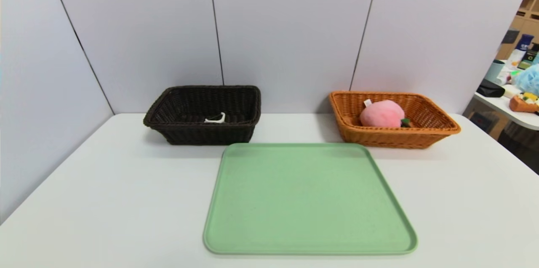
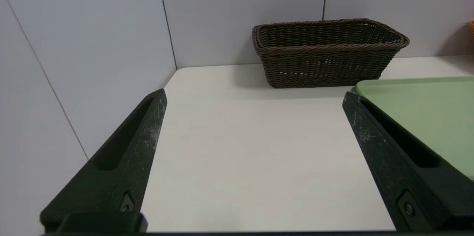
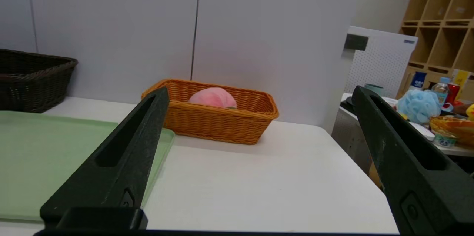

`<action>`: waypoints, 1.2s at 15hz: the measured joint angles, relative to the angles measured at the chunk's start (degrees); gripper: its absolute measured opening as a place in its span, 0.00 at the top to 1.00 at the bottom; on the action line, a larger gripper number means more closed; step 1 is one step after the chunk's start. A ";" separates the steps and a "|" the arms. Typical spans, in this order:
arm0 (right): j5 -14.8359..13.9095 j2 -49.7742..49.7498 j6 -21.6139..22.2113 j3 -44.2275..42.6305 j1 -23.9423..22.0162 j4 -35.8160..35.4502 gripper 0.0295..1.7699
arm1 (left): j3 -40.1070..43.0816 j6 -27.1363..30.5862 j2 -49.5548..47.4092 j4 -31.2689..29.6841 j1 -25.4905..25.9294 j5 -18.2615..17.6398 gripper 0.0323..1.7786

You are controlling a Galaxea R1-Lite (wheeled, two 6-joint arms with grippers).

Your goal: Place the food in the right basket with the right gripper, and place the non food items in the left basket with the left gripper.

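Head view: peach (image 1: 382, 113) lies inside the orange basket (image 1: 438, 127) at far right; white peeler (image 1: 216, 119) lies on the floor of the dark basket (image 1: 168, 102) at far left; green tray (image 1: 307, 200) sits bare between and in front of them. No pen is visible in any view.
Left gripper (image 2: 255, 99): fingers spread wide, holding nothing, low over the white surface (image 2: 251, 147); the dark basket (image 2: 326, 62) is ahead, well apart.
Right gripper (image 3: 259, 93): fingers spread wide, holding nothing; the orange basket (image 3: 218, 121) with the peach (image 3: 212, 97) is ahead, well apart.
Key relation: each basket lies straight ahead of its own arm; the left arm is nearer the dark one, the right nearer the orange.
Peeler axis: roughly across the basket, forked head toward the orange side.
View difference: only the head view looks into the dark basket; the left wrist view shows just its wall. Neither arm appears in the head view.
Judgement: sorting appears complete; no item remains to pick up.
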 joint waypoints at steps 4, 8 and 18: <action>-0.02 0.00 0.44 0.94 0.00 8.46 0.04 | 4.72 -0.41 -0.02 -2.54 0.00 -0.33 0.05; 0.67 0.00 2.43 0.99 0.00 18.22 0.04 | 4.99 -3.96 -0.02 5.99 0.00 -1.12 0.05; 1.95 0.00 6.78 1.01 0.00 22.78 0.04 | 5.01 -8.27 -0.02 10.56 0.00 -1.84 0.05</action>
